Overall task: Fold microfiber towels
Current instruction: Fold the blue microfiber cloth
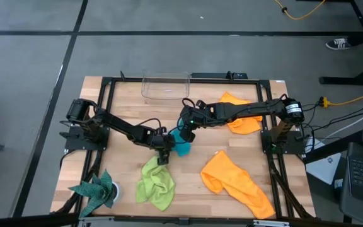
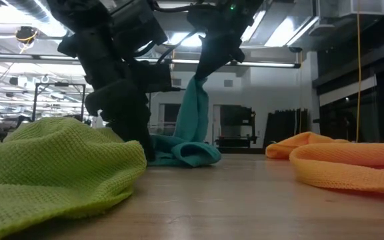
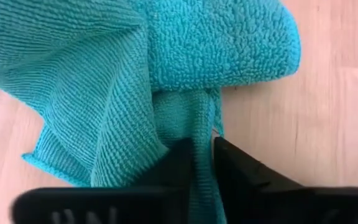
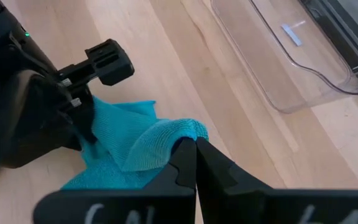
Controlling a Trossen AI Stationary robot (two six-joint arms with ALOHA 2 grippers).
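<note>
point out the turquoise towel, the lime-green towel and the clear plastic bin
turquoise towel (image 2: 193, 113): low view, on the hanging stretch below the right tool.
lime-green towel (image 1: 155, 183): high view, on the middle of the crumpled heap.
clear plastic bin (image 1: 166, 95): high view, on its near wall.

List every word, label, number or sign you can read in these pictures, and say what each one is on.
None can be read.
Left tool, shut on the blue towel: pale marks along its body in the left wrist view, cut off and blurred.
Right tool, also shut on the blue towel: similar pale marks, unreadable.
Clear plastic bin: a small sticker, too small to read.
</note>
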